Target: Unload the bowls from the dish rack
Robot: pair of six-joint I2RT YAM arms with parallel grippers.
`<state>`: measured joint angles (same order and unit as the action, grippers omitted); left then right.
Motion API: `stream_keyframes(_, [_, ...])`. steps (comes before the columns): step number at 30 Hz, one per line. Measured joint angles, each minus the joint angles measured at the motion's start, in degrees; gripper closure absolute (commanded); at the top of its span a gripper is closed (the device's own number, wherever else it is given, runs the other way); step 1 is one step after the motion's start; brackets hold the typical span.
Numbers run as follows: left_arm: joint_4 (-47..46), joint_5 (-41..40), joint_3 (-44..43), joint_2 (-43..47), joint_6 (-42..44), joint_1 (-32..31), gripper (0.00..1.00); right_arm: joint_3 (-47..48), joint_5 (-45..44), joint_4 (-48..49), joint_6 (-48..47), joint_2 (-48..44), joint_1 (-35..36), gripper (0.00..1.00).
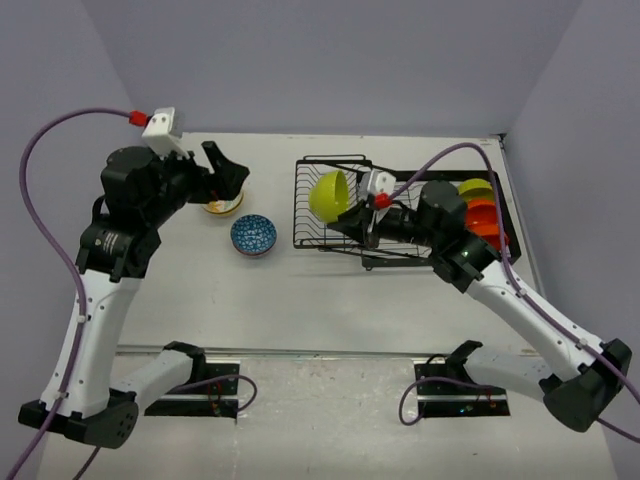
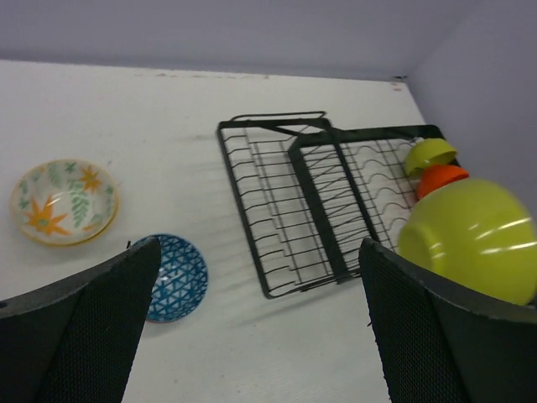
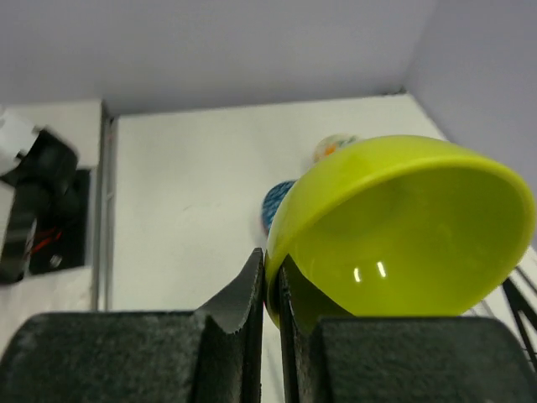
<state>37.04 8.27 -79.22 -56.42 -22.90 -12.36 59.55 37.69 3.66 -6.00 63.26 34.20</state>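
White tabletop is filling the top view, where the right arm is hiding part of the dish rack; the right gripper is holding a lime green bowl over it. Left wrist: the left gripper is standing wide apart, fingers cut off below, touching nothing. Right wrist: fingers are pinching the bowl's rim.

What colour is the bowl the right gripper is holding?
Plain lime green round bowl, clearest in the right wrist view.
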Motion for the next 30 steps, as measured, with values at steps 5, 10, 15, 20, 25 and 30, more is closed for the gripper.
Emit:
stream_keyframes(5, [4.42, 2.99, -13.97, -9.20, 0.24, -13.27, 0.00, 4.52, -10.45, -24.65, -10.82, -0.39, 14.19, 1.00])
stream_keyframes(10, [9.07, -2.56, -22.05, -19.80, 1.14, -29.59, 0.00, 8.94, -24.37, -38.95, -14.36, 2.29, 25.57, 1.00])
stream_keyframes(15, [14.95, -9.18, -21.99, -27.21, 0.92, -37.97, 0.07, 12.31, -33.57, -46.25, -14.93, 2.69, 29.75, 1.00])
stream_keyframes(20, [18.23, -14.78, -22.34, -28.85, -0.09, -43.32, 0.20, 12.90, -39.23, -49.16, -15.41, 1.62, 30.86, 1.00])
stream_keyframes(25, [20.68, -20.33, -23.45, -30.29, -1.25, -46.36, 0.61, 12.90, -42.51, -50.93, -15.50, 1.42, 31.54, 1.00])
stream_keyframes(30, [23.19, -23.50, -24.57, -33.07, -1.64, -47.04, 0.60, 12.90, -45.51, -50.93, -15.47, 1.42, 31.61, 1.00])
